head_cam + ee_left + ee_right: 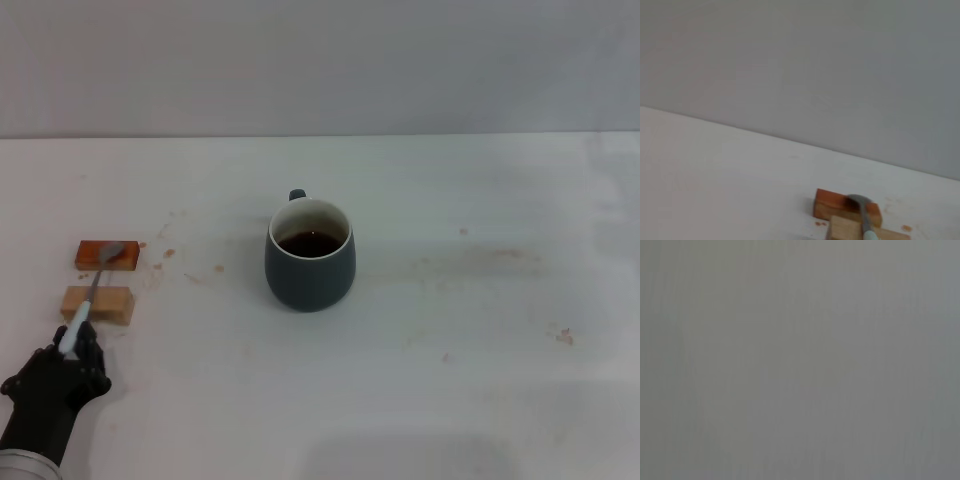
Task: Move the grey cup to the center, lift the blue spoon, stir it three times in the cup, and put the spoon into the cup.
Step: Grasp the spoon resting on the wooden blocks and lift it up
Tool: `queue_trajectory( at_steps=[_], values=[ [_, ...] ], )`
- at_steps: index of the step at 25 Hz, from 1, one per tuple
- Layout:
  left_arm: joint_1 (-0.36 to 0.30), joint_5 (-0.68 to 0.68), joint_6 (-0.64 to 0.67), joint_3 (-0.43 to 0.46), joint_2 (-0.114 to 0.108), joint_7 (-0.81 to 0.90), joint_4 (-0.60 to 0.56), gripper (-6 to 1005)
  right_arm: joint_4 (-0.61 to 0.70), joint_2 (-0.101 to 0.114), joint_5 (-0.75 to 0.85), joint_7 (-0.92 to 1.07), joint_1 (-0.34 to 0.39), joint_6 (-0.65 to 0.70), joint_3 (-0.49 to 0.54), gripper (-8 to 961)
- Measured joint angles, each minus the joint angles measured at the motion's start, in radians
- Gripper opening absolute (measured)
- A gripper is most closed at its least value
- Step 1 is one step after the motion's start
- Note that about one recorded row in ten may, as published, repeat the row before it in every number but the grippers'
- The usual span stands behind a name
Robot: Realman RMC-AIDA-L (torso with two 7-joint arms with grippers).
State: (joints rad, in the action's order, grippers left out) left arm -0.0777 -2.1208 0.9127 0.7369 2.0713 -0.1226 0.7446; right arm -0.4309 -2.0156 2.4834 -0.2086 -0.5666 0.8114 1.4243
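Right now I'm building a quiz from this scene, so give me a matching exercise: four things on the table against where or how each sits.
Things:
1. grey cup
2. blue spoon
3. left gripper
4. reddish block

States:
A. under the spoon's bowl
B. holds dark liquid, mid-table
C. at the spoon's handle end
D. lying across two blocks

Pairs: 1-B, 2-D, 3-C, 4-A

Your left gripper (pixel 68 350) is matt black throughout, its housing lumpy and knuckled like a gloved fist. Below it you see the black wrist widen into a rounded forearm section, ending in a pale grey band at the frame's bottom edge.
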Motion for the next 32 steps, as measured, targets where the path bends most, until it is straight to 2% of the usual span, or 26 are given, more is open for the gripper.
queue_trajectory(
  at_steps=[5, 10, 32],
  values=[
    [0.005, 0.014, 0.004, -0.002, 0.001, -0.012, -0.002, 158, -0.007, 0.000, 0.000, 0.000, 0.005, -0.004, 0.001, 544],
    [0.019, 0.014, 0.000, -0.002, 0.001, -0.012, -0.009, 54, -0.006, 0.000, 0.000, 0.000, 0.003, -0.004, 0.002, 544],
    [0.017, 0.010, 0.000, -0.026, -0.005, -0.012, -0.015, 49, -0.007, -0.004, 0.000, 0.000, 0.001, -0.005, 0.003, 545]
  ],
)
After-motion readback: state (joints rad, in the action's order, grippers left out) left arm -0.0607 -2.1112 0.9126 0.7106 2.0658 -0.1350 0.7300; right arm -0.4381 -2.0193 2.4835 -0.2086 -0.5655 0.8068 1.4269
